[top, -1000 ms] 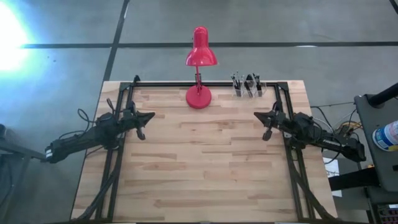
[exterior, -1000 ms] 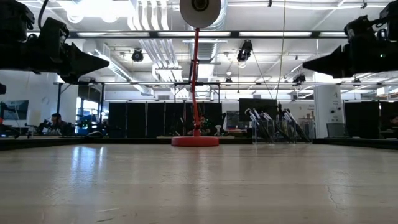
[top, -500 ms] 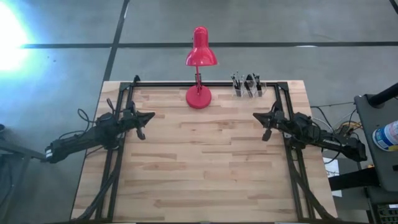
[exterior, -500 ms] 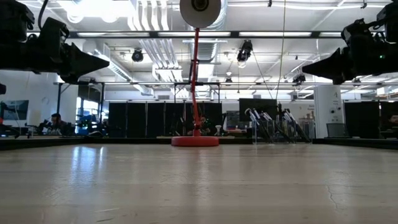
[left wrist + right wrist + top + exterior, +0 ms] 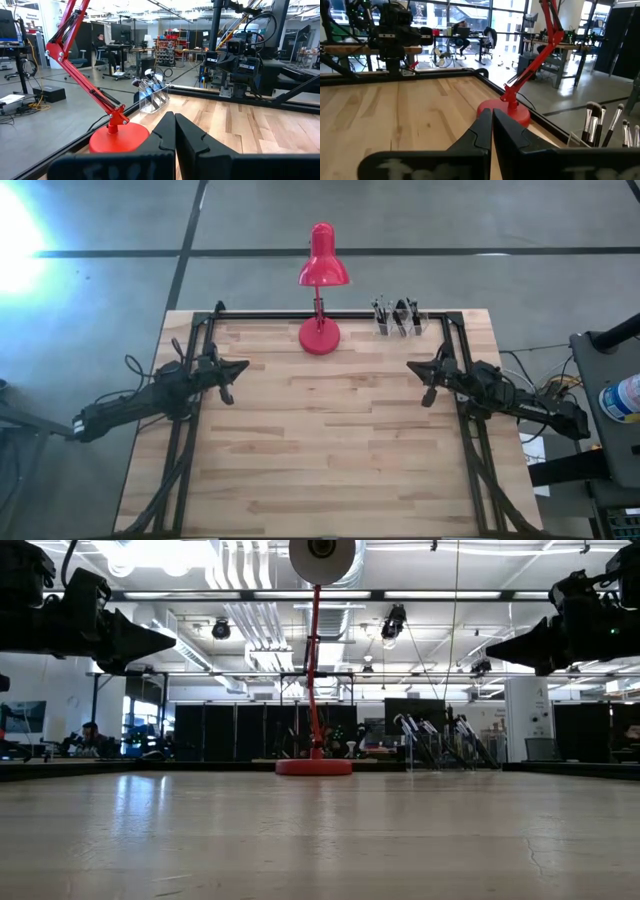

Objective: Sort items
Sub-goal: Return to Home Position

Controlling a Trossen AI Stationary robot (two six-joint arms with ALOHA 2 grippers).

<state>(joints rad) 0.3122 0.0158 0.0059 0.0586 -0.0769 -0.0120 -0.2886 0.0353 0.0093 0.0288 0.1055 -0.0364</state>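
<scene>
The brushes (image 5: pixel 398 316) stand upright in a clear holder (image 5: pixel 402 327) at the table's far edge, right of the middle. They also show in the low view (image 5: pixel 436 737), the left wrist view (image 5: pixel 150 79) and the right wrist view (image 5: pixel 600 121). My left gripper (image 5: pixel 241 367) hovers shut above the table's left side (image 5: pixel 175 120), fingers pointing right. My right gripper (image 5: pixel 416 368) hovers shut above the right side (image 5: pixel 491 118), fingers pointing left. Both are well above the tabletop in the low view, the left gripper (image 5: pixel 168 640) and the right gripper (image 5: pixel 492 645). Neither touches anything.
A red desk lamp stands with its round base (image 5: pixel 319 336) on the table's far edge near the middle, its head (image 5: pixel 323 255) reaching beyond the table. A black frame (image 5: pixel 340 314) runs along the far and side edges. Bare wooden tabletop (image 5: pixel 330 440) lies between the arms.
</scene>
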